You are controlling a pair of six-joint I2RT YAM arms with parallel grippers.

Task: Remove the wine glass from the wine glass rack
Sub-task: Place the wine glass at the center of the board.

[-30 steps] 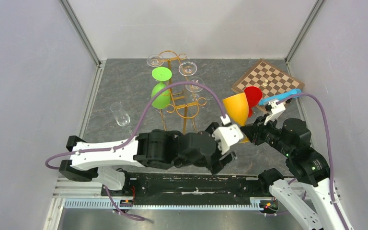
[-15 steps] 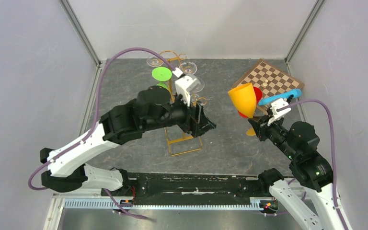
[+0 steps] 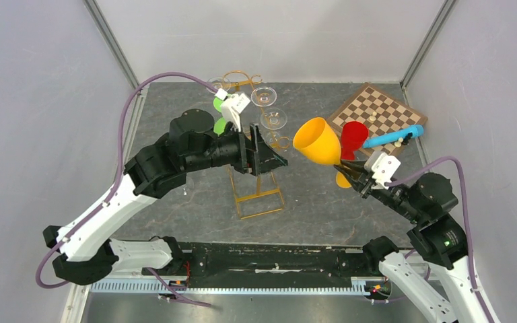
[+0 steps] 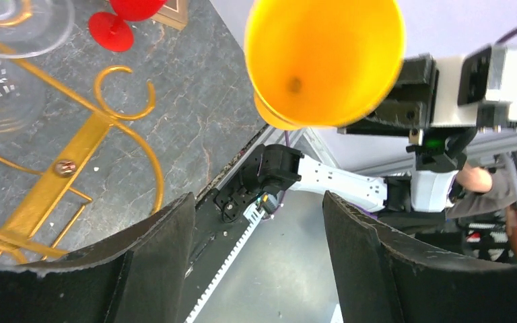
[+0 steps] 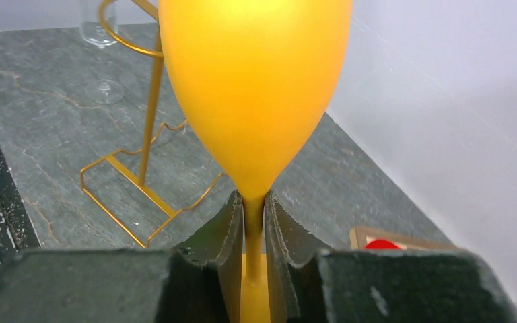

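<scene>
Far left: left gripper point(image 3: 267, 156), jaws spread wide, nothing between them, up close beside the tall gold-coloured wire wine glass rack point(image 4: 81, 147). On the rack's far rails, clear stemmed glasses point(image 3: 264, 97) hanging. Right of the rack and apart from it, in mid-air: orange plastic wine glass point(image 3: 318, 140), tilted, mouth toward the left gripper. On its thin stem, right gripper point(image 5: 254, 222), clamped tight. Further right, red plastic goblet point(image 3: 354, 134) by wooden chessboard point(image 3: 380, 108).
</scene>
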